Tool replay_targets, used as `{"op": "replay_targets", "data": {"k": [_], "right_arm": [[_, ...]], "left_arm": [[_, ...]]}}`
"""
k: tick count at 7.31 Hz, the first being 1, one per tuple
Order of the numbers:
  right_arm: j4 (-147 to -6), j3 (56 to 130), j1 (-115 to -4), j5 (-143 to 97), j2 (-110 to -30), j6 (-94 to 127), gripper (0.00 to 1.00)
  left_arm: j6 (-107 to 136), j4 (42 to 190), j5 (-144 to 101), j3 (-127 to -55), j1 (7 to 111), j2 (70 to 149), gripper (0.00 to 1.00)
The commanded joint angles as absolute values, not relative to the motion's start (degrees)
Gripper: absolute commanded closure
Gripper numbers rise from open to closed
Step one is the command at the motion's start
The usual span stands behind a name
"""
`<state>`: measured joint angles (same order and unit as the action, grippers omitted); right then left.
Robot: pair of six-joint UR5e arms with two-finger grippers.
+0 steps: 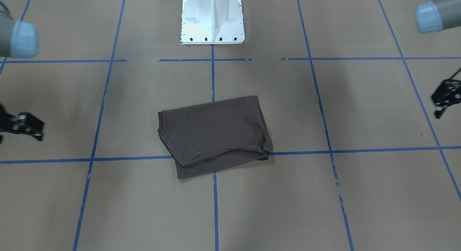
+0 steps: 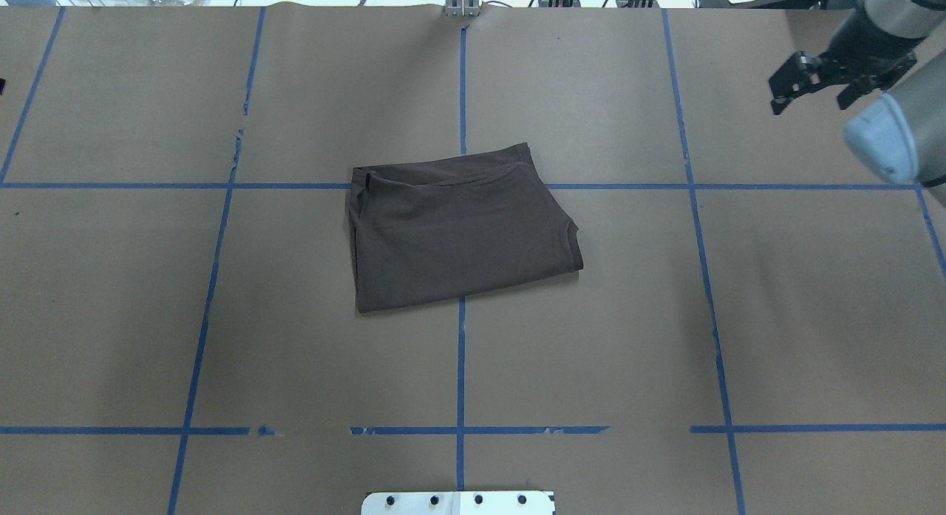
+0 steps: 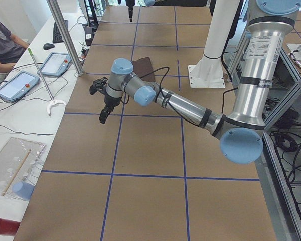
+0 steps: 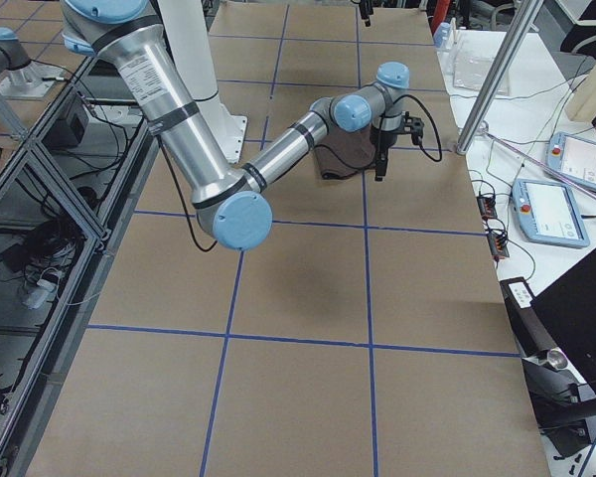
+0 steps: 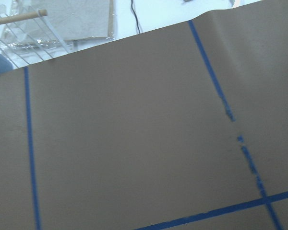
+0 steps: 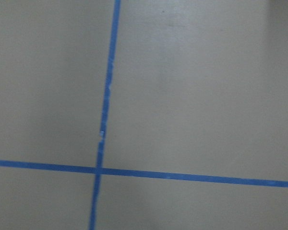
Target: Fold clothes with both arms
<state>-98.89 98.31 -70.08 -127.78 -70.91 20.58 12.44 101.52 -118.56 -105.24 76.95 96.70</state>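
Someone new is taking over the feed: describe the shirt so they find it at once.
On the brown-papered table gridded with blue tape, find the white pedestal base at the robot's edge. Straight out from it, across a tape crossing, lies the T-shirt, folded into a compact rectangle. It is the only dark cloth on the paper.

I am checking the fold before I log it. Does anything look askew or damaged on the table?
The shirt lies slightly turned against the grid of blue tape, and an under layer sticks out along its far edge, so the fold is uneven. The tape is torn in places. Nothing else stands out.
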Motion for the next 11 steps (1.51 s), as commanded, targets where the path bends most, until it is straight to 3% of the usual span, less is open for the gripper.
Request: {"op": "replay_targets", "data": {"k": [1,2,4,8,11], "right_arm": [[-98.4,98.3,-80.1,-129.0,-84.4,2.3,0.00],[-98.3,97.7,-83.7,-129.5,-88.6,2.5,0.00],[-97.6,100.8,-85.8,-130.4,-86.2,2.2,0.00],[-94.4,100.6,-86.7,-141.2,-94.7,2.2,0.00],[-94.1,100.2,-90.4,-140.8,-98.4,1.5,0.00]], "left_arm": [[-7.9,93.7,-121.5,-104.9,85.0,93.2,0.00],[-11.7,93.0,-124.2,-104.4,89.5,89.9,0.00],[-9.7,94.2,-131.1,-103.6,90.3,88.5,0.00],[-9.8,94.7,-131.2,-95.9,90.3,86.7,0.00],[-9.8,94.7,-131.2,-95.6,90.3,86.7,0.00]]}}
